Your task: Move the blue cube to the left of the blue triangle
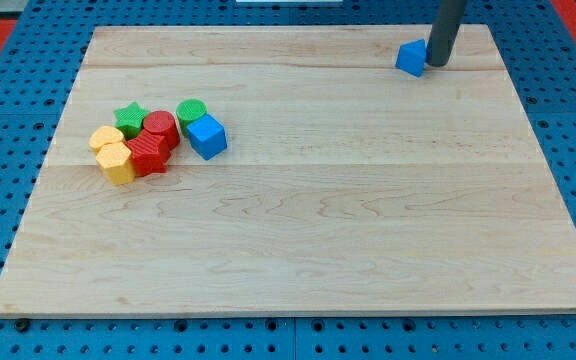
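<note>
The blue cube (207,136) sits at the view's left of the wooden board, at the right edge of a cluster of blocks. The blue triangle (411,57) lies near the view's top right of the board. My tip (435,64) rests on the board right beside the blue triangle, on its right side, touching or almost touching it. The tip is far to the right of the blue cube.
The cluster holds a green star (130,118), a green cylinder (191,112), a red cylinder (159,129), a red block (149,155), and two yellow blocks (107,138) (117,163). The wooden board (298,250) lies on a blue pegboard.
</note>
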